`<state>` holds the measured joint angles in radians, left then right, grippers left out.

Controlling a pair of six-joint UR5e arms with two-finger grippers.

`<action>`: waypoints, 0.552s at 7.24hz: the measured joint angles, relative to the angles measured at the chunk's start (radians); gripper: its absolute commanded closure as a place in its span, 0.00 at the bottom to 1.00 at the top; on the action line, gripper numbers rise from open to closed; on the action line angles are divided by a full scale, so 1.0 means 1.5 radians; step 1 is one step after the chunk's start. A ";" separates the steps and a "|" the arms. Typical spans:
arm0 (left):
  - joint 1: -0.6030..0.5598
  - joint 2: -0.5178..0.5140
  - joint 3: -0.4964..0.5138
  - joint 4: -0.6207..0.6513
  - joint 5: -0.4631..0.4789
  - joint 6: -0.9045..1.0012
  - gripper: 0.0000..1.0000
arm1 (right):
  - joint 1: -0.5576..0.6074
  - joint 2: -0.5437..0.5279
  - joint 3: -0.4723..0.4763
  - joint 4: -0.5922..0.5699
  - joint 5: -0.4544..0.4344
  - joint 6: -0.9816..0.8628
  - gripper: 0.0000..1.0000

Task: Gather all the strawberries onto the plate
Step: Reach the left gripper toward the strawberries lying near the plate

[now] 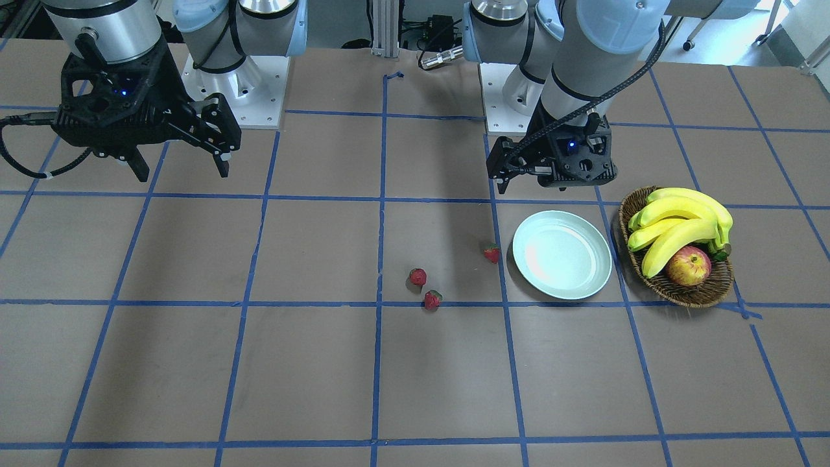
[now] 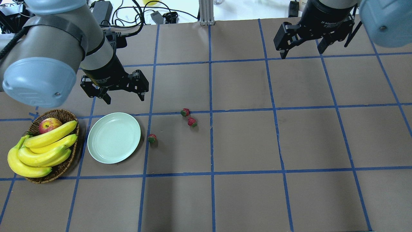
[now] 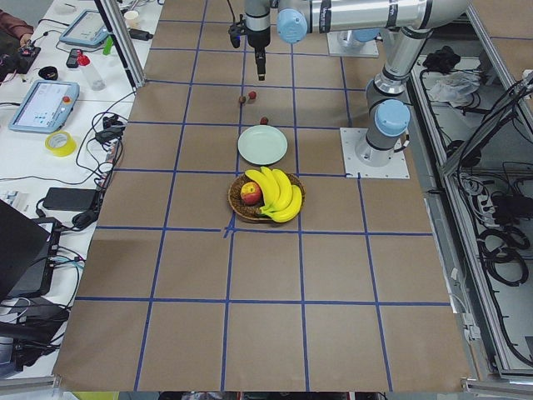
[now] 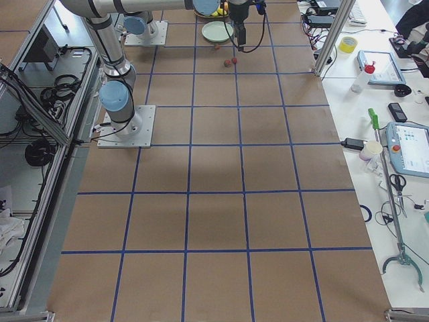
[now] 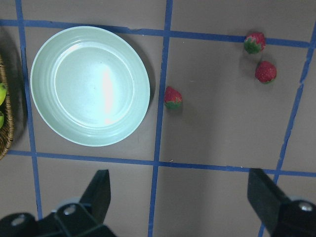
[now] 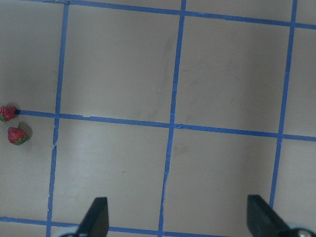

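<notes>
The left gripper (image 2: 125, 98), fingers spread and empty, hovers beside the plate (image 2: 114, 138), far nearer it than the equally spread right gripper (image 2: 302, 53). The strawberries (image 2: 192, 121) lie on the table off the plate's right-arm side, the nearest strawberry (image 2: 152, 138) just beside its rim.

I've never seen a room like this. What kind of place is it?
Probably a robotics lab. The robot's left arm and right arm stand at a table marked with a blue tape grid, and a side bench holds a control tablet and cables. It looks set up for testing.
</notes>
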<state>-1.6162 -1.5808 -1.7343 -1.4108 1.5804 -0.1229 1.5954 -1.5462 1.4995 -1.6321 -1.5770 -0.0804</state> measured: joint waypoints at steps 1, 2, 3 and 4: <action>-0.001 -0.016 -0.005 0.038 -0.002 0.000 0.00 | 0.000 0.000 0.000 0.000 0.001 0.000 0.00; -0.001 -0.038 -0.007 0.061 -0.016 0.003 0.00 | 0.000 0.000 0.000 0.000 0.004 0.000 0.00; -0.003 -0.064 -0.011 0.093 -0.041 0.007 0.00 | 0.000 0.000 0.000 0.000 0.010 0.000 0.00; -0.008 -0.091 -0.018 0.150 -0.068 0.008 0.00 | 0.000 0.001 0.000 0.000 0.013 0.000 0.00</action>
<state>-1.6283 -1.7170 -1.7616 -1.1851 1.4784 -0.1102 1.5953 -1.5453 1.5000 -1.6315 -1.5578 -0.0811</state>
